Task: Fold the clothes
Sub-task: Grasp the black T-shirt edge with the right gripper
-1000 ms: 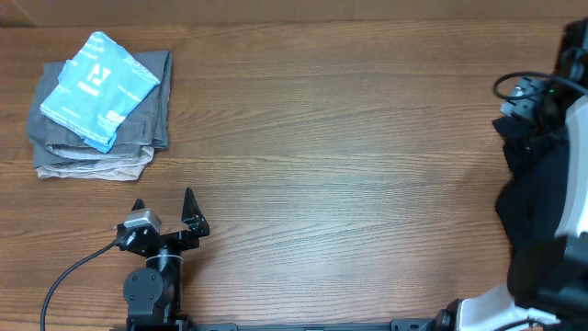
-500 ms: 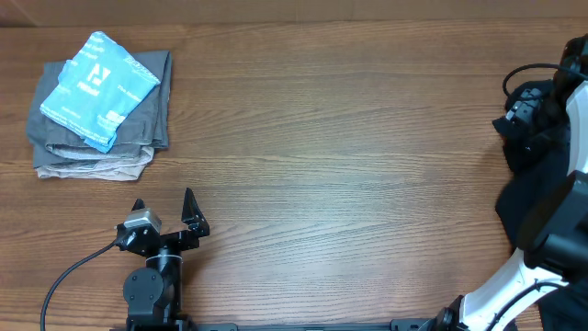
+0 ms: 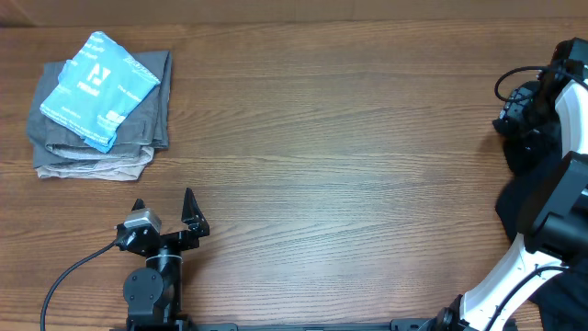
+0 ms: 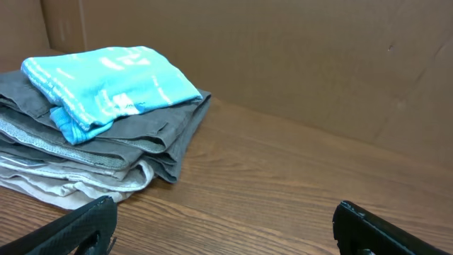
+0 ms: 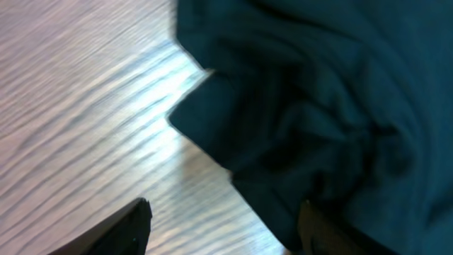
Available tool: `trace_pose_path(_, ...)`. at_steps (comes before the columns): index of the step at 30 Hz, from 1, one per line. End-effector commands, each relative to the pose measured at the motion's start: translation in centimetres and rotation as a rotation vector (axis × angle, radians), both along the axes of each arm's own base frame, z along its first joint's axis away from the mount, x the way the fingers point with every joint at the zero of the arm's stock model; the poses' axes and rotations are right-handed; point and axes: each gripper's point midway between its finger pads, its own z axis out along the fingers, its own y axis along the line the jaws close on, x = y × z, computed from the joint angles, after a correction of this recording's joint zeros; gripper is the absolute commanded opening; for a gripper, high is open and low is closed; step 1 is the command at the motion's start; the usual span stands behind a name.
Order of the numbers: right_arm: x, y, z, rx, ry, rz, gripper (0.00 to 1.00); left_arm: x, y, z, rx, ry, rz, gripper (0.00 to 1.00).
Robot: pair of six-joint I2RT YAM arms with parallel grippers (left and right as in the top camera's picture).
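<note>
Over the dark garment [image 5: 318, 92], the right tool [image 5: 223, 212] hangs spread; left tool [image 4: 225, 210] likewise spread.

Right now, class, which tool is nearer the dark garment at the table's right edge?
Right. The right tool hovers directly over the dark garment; the left tool sits far off, at the opposite side of the table.

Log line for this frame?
left gripper open, empty | right gripper open at dark garment | folded stack far left

Left arm [image 3: 152, 287]: black, grey wrist block [image 3: 139, 222], trailing cable [image 3: 69, 271]. Right arm [image 3: 501, 299]: white shell, black joints, looped cable [image 3: 507, 81].
</note>
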Motion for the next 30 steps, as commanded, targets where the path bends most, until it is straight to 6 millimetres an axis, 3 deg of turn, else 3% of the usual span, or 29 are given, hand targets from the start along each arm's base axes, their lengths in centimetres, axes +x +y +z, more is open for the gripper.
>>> trace_pose_path(1, 1.7, 1.3, 0.6, 0.055, -0.069, 0.114, 0.69, -0.1, 0.2, 0.2, 0.020, -0.009, 0.012, 1.00)
trace_pose_path(6, 2.4, 0.6, 0.1, 0.015, -0.077, 0.121, 0.68, -0.1, 0.2, 0.2, 0.020, -0.009, 0.012, 1.00)
trace_pose_path(19, 4.0, 1.3, -4.9, 0.075, -0.065, 0.129, 0.61, -0.1, 0.2, 0.2, 0.020, -0.009, 0.012, 1.00)
trace_pose_path(30, 5.0, 0.8, -6.9, 0.073, -0.081, 0.086, 0.62, -0.1, 0.2, 0.2, 0.020, -0.009, 0.012, 1.00)
